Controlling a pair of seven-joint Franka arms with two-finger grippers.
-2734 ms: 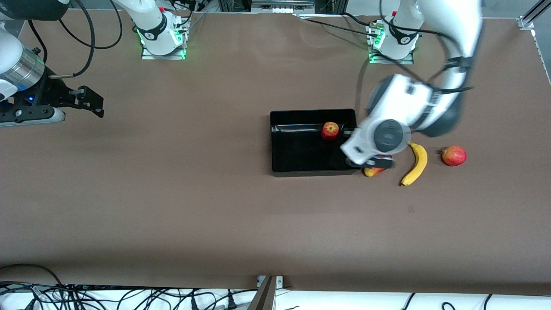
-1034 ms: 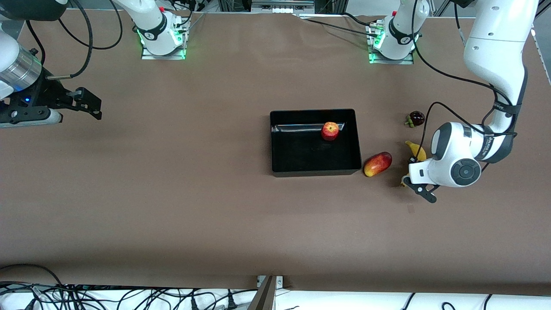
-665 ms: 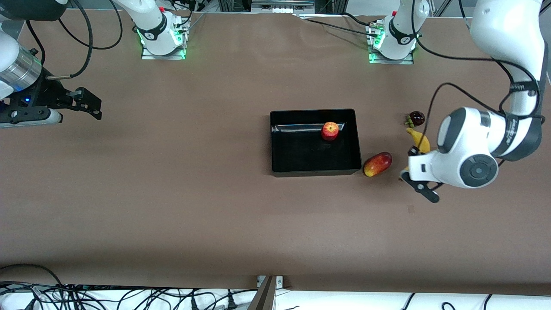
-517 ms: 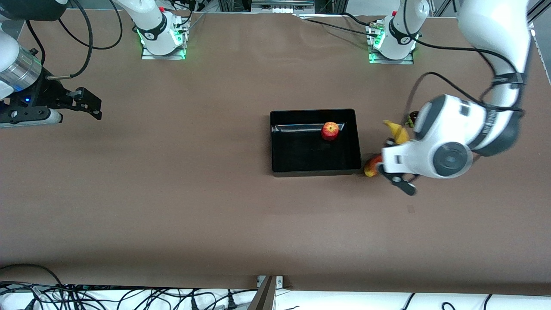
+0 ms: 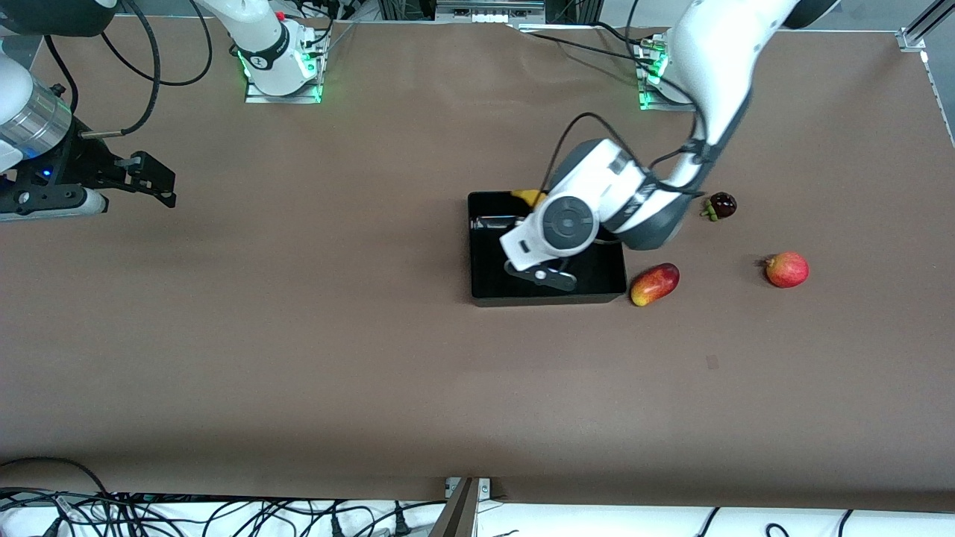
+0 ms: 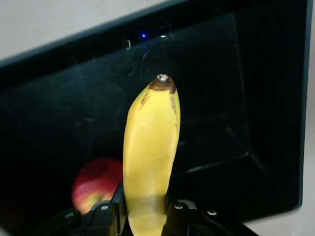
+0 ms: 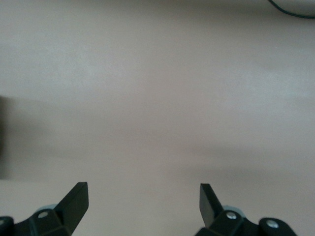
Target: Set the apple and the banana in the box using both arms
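The black box (image 5: 548,300) sits mid-table. My left gripper (image 6: 145,212) is shut on the yellow banana (image 6: 150,147) and holds it in the air over the box (image 6: 275,98). In the front view the left arm's hand covers the box's middle, and only the banana's tip (image 5: 528,197) shows at the box's edge nearest the robot bases. The red apple (image 6: 96,189) lies inside the box, below the gripper; it is hidden in the front view. My right gripper (image 5: 160,186) is open and empty, waiting above the right arm's end of the table (image 7: 142,196).
An oblong red-yellow fruit (image 5: 654,284) lies beside the box toward the left arm's end. A reddish-pink round fruit (image 5: 787,269) lies farther toward that end. A small dark purple fruit (image 5: 721,204) sits farther from the front camera than both.
My left gripper lifted the banana off the table and carried it from the left arm's end to over the box. The right arm has not moved.
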